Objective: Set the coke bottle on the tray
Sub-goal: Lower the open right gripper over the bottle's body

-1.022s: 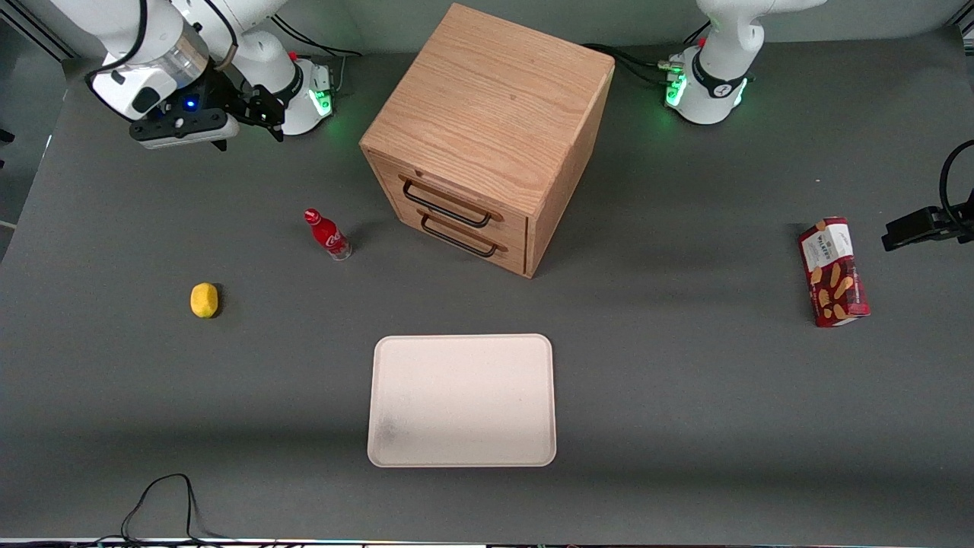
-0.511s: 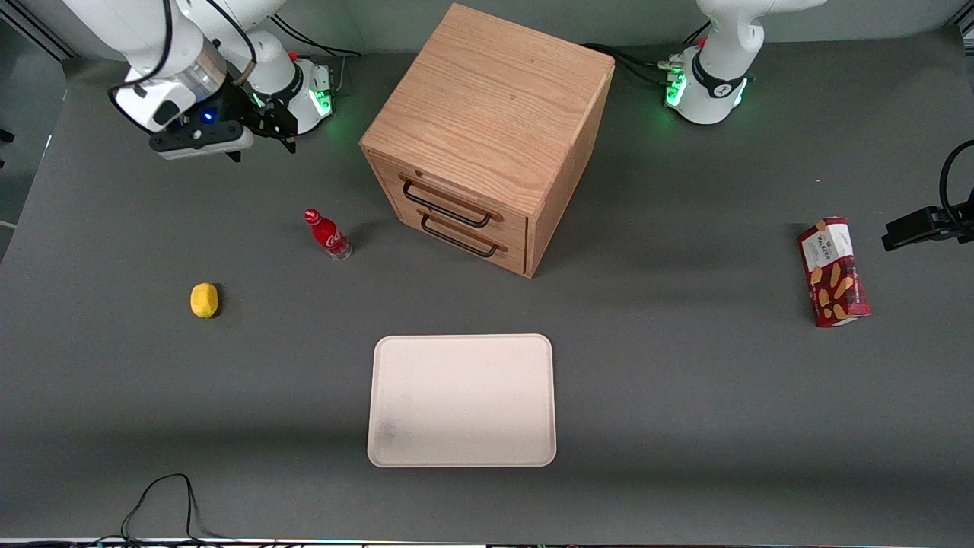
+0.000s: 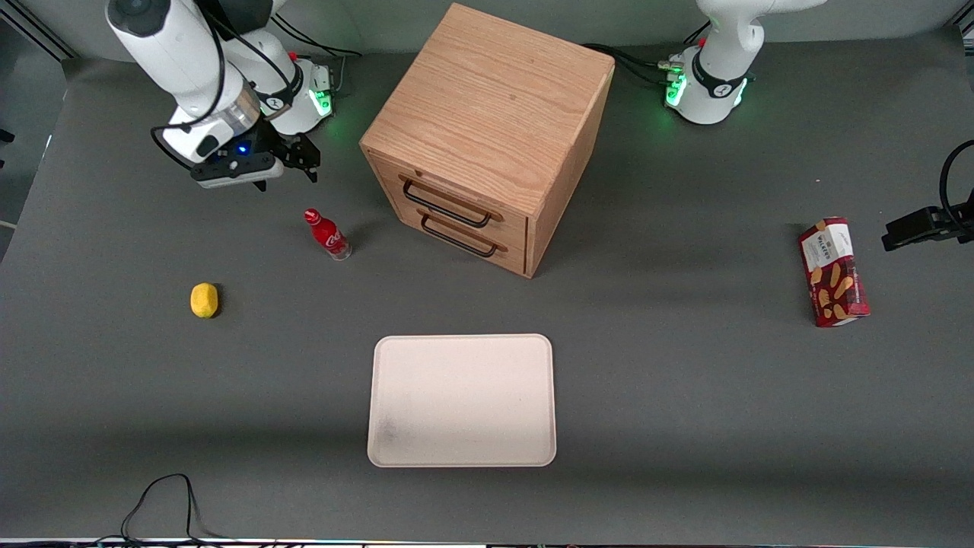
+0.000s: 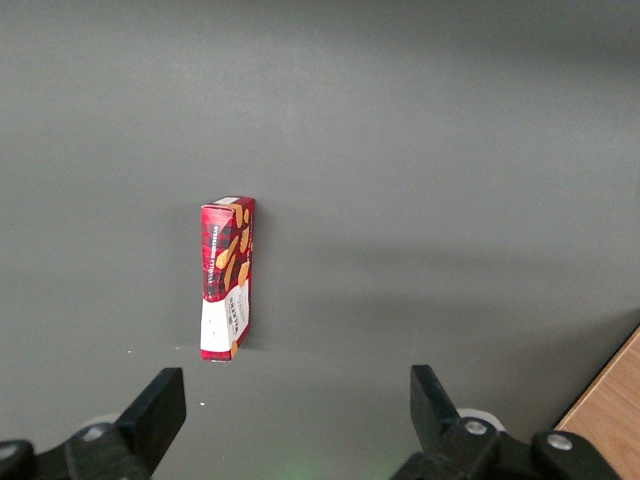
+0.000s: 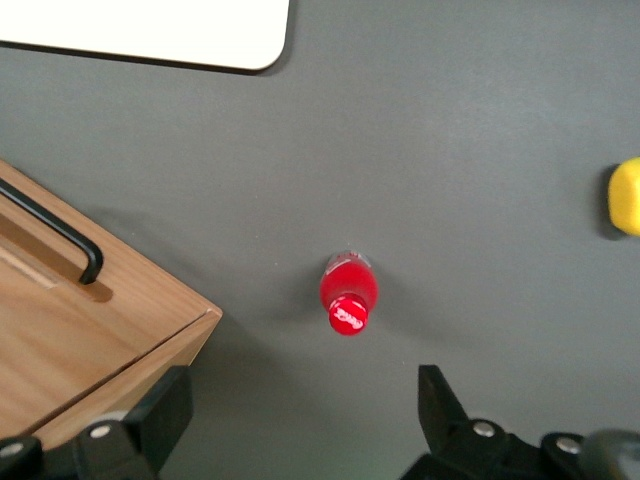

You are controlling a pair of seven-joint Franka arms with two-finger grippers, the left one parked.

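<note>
One coke bottle (image 3: pixel 327 235) and one tray (image 3: pixel 462 400) are counted on the table. One lemon (image 3: pixel 204 300), one red snack box (image 3: pixel 833 272) and one wooden cabinet (image 3: pixel 487 137) with two drawers are also seen. One gripper (image 3: pixel 285 171) is held above the table, fingers spread, at the bottle's eleven o'clock.

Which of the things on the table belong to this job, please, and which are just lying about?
Job: coke bottle, upright; tray, nearer the camera; end effector, open, above the table, farther from the camera than the bottle.
Lying about: lemon, wooden drawer cabinet, snack box.
</note>
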